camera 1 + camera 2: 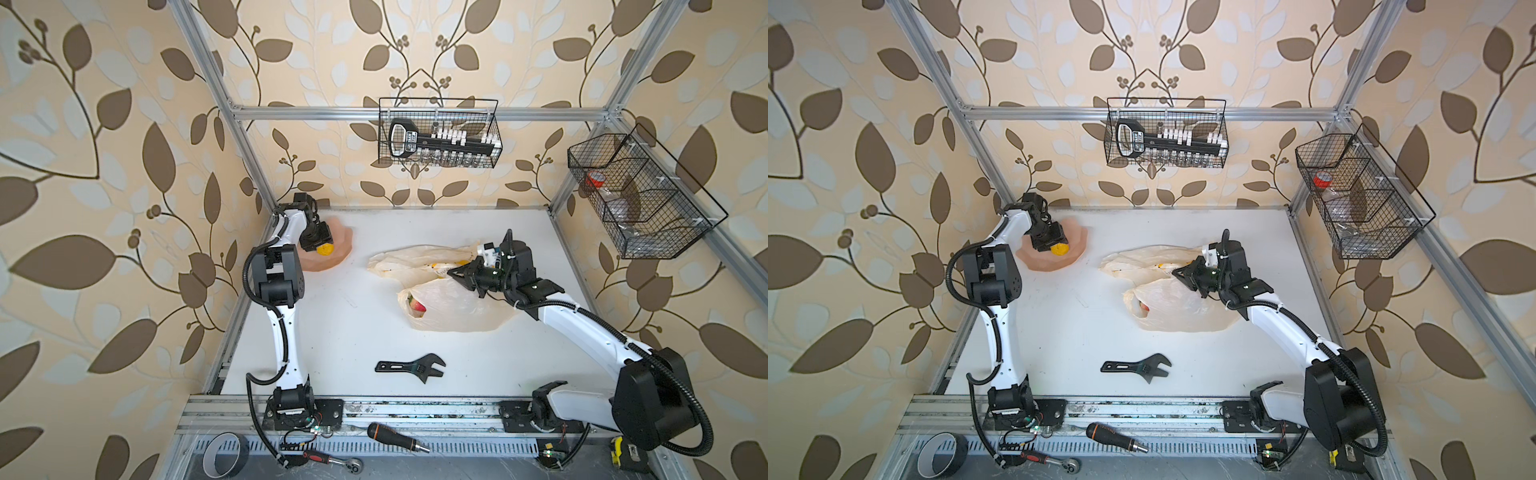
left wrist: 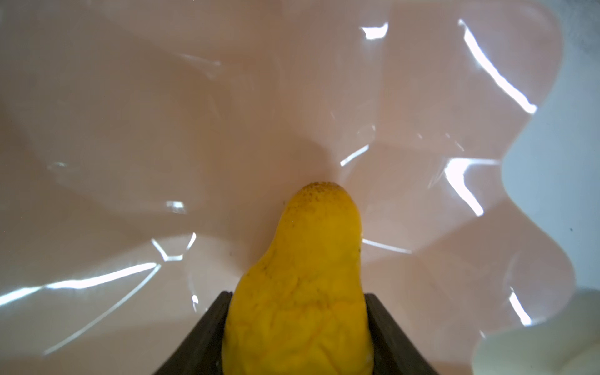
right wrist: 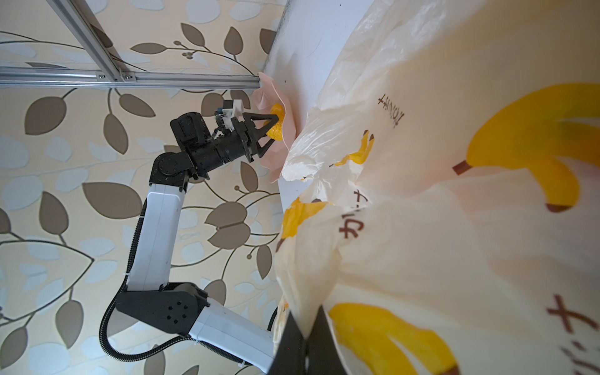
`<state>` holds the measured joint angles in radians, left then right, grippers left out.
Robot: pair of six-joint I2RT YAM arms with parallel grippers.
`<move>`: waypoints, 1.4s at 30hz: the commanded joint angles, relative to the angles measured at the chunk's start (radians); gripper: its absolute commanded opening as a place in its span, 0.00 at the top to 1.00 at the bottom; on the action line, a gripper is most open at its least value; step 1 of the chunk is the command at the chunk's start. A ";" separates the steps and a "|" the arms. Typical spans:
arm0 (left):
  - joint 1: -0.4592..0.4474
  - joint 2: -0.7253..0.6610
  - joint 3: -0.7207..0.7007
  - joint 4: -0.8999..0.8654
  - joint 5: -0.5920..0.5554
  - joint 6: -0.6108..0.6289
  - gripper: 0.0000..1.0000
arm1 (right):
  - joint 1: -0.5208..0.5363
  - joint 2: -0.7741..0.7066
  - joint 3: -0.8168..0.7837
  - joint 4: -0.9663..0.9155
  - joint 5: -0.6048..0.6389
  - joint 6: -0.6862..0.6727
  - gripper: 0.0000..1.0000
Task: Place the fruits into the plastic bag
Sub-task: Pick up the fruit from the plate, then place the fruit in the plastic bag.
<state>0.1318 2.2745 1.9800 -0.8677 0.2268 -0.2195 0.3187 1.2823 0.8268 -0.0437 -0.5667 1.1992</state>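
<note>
Here the left arm (image 1: 284, 332) reaches to the far left corner of the worktop (image 1: 332, 332), where the pink dish (image 1: 344, 243) sits. Its jaws are down in the dish, closed against both sides of the yellow lemon (image 2: 302, 292); whether the lemon rests on the dish or hangs just above it I cannot tell. The right arm (image 1: 582, 324) stretches over the plastic bag (image 1: 457, 311), which lies crumpled on the right half of the worktop, well apart from the dish. Its jaws are pressed together, pinching a fold of the bag's upper layer. A red fruit (image 1: 419, 307) shows in the bag's mouth, which faces the left arm's side. A black adjustable wrench (image 1: 415, 365) lies flat nearer the front edge, apart from the bag.
</note>
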 commanded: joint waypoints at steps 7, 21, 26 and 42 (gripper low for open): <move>-0.075 -0.500 -0.427 0.114 0.397 -0.194 0.67 | 0.003 -0.011 0.024 -0.006 0.009 -0.009 1.00; -0.342 -0.625 -0.736 0.343 0.493 -0.484 0.70 | 0.003 -0.019 0.018 0.002 0.000 -0.012 1.00; -0.376 -0.639 -0.821 0.391 0.506 -0.534 0.71 | 0.002 -0.022 0.009 0.014 0.003 -0.004 1.00; -0.531 -0.521 -0.757 0.468 0.502 -0.606 0.72 | 0.002 -0.023 0.011 0.021 0.008 0.003 1.00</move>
<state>-0.3714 1.7390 1.1839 -0.4389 0.7067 -0.7952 0.3187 1.2819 0.8265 -0.0364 -0.5648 1.1889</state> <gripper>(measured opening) 0.567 0.049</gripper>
